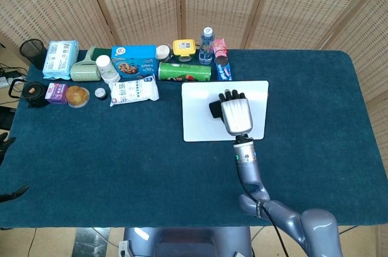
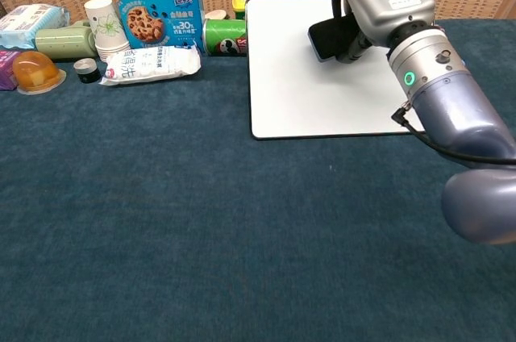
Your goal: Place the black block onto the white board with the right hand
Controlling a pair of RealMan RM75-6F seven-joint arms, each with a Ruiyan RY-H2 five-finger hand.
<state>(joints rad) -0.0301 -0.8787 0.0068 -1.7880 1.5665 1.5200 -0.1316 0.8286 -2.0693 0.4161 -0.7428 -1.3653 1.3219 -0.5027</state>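
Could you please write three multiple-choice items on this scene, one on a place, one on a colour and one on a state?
1. Where is the right hand?
A. over the flat white rectangular board
B. over the blue cookie box
C. beside the orange jelly cup

2. What colour is the can lying on its side behind the board's left corner?
A. red
B. green
C. yellow

3. What is the state of the small black block?
A. lying free on the dark blue cloth table
B. held in the right hand
C. standing on the cookie box

Answers:
1 A, both views show the hand above the board.
2 B, the can's side is green.
3 B, the fingers wrap around the block.
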